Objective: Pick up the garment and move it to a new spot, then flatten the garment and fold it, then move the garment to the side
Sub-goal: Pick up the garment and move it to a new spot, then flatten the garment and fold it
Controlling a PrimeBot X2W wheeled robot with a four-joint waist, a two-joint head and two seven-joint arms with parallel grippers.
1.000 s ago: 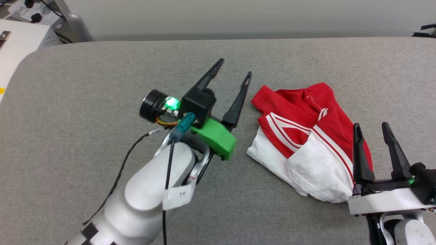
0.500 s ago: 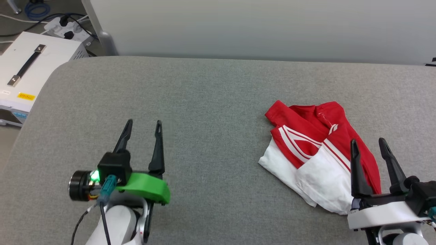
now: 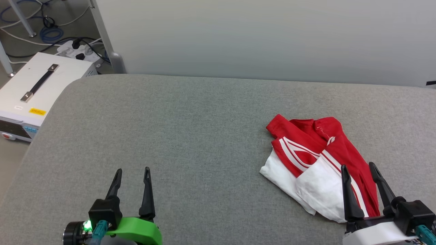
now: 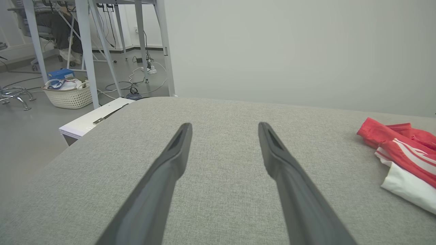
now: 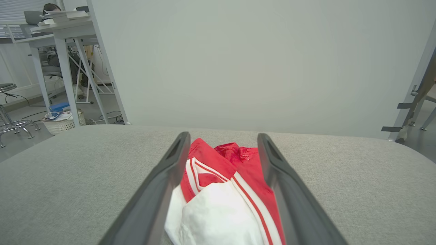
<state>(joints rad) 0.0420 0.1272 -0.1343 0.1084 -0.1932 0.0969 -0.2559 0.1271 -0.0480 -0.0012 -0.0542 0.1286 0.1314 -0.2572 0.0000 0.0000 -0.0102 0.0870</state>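
The left gripper (image 3: 133,169), wide open and empty, has pulled away from the folded shirt (image 3: 335,149), so the task looks finished.

Worktop (image 3: 204,136): grey woven fabric cover, rounded corners, spans the foreground. Behind it, a plain pale grey wall (image 3: 255,34), matte, evenly lit. Left of worktop, on the grey floor (image 3: 12,163): white equipment case (image 3: 58,81) w/ black strap handle and yellow label. Beyond it, a white power strip (image 3: 73,46) w/ black plugs and a coil of blue cable (image 3: 51,34). Grey metal post (image 3: 105,37) stands at wall's left edge. Left wrist view, further back: grey-legged desk frames (image 4: 85,51), woven basket (image 4: 69,97), chrome stool base (image 4: 13,97). Right wrist view: desk w/ stacked books (image 5: 64,18); grey upright w/ brackets (image 5: 420,85) at far right.
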